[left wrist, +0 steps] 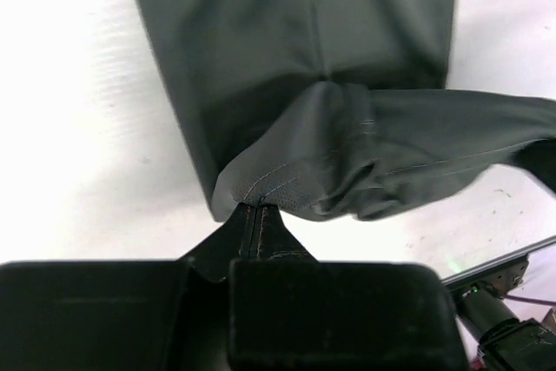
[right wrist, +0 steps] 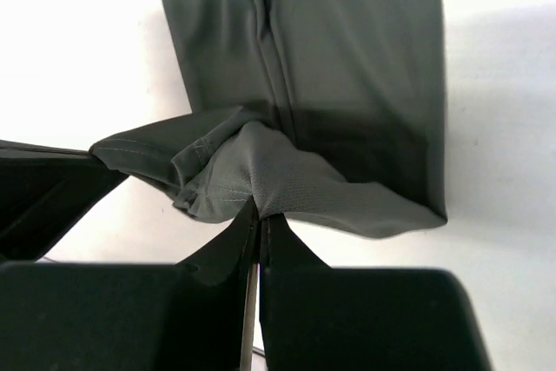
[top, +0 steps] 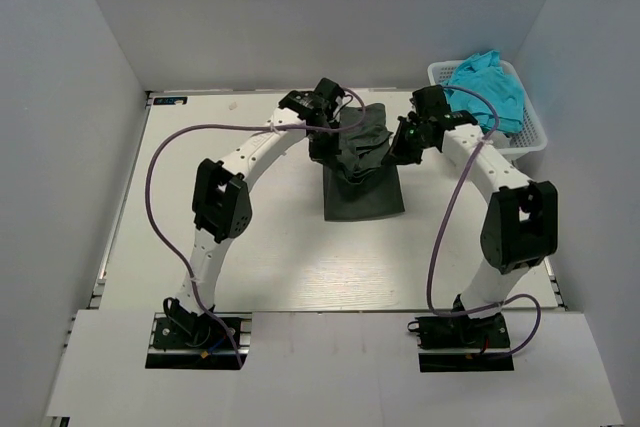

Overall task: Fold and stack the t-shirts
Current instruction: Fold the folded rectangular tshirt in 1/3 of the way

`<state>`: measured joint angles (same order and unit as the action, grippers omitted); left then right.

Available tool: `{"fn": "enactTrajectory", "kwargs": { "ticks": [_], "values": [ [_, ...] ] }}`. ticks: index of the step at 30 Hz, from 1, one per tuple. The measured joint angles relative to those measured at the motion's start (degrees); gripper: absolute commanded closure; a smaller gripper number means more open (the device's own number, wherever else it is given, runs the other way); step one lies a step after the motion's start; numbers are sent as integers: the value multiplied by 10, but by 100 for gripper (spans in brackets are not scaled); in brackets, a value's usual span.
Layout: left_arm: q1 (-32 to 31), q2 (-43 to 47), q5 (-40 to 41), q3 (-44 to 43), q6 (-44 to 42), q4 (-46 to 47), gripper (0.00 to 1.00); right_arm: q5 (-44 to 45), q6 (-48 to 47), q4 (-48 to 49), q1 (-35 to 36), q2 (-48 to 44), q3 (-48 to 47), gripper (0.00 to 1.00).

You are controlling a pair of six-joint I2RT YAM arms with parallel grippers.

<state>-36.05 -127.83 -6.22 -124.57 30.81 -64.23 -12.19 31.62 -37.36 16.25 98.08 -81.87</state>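
Observation:
A dark charcoal-grey t-shirt (top: 362, 182) lies folded in a narrow strip on the white table, its far end lifted. My left gripper (top: 328, 135) is shut on the shirt's far left hem; the left wrist view shows its jaws closed on the hem (left wrist: 259, 206). My right gripper (top: 402, 143) is shut on the far right hem, its jaws pinching the cloth (right wrist: 261, 213). The cloth (right wrist: 347, 84) hangs bunched between them above the strip. A turquoise-blue t-shirt (top: 490, 87) lies heaped in the basket at the back right.
A white lattice basket (top: 535, 132) stands at the table's back right corner, close behind my right arm. White walls enclose the table on three sides. Purple cables loop from both arms.

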Motion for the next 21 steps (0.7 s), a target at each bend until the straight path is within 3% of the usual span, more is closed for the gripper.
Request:
{"fn": "enactTrajectory", "kwargs": {
  "ticks": [8,19,21],
  "values": [
    [39,-32,-30,-1,-17,17,100,-7,-6,-1,-18,72,-49,100],
    [47,-93,-69,-21,-33,65,100,-14,3,2,-35,165,-109,100],
    [51,-106,-69,-25,-33,70,94,-12,8,7,-36,184,-125,100]
  ]
}}
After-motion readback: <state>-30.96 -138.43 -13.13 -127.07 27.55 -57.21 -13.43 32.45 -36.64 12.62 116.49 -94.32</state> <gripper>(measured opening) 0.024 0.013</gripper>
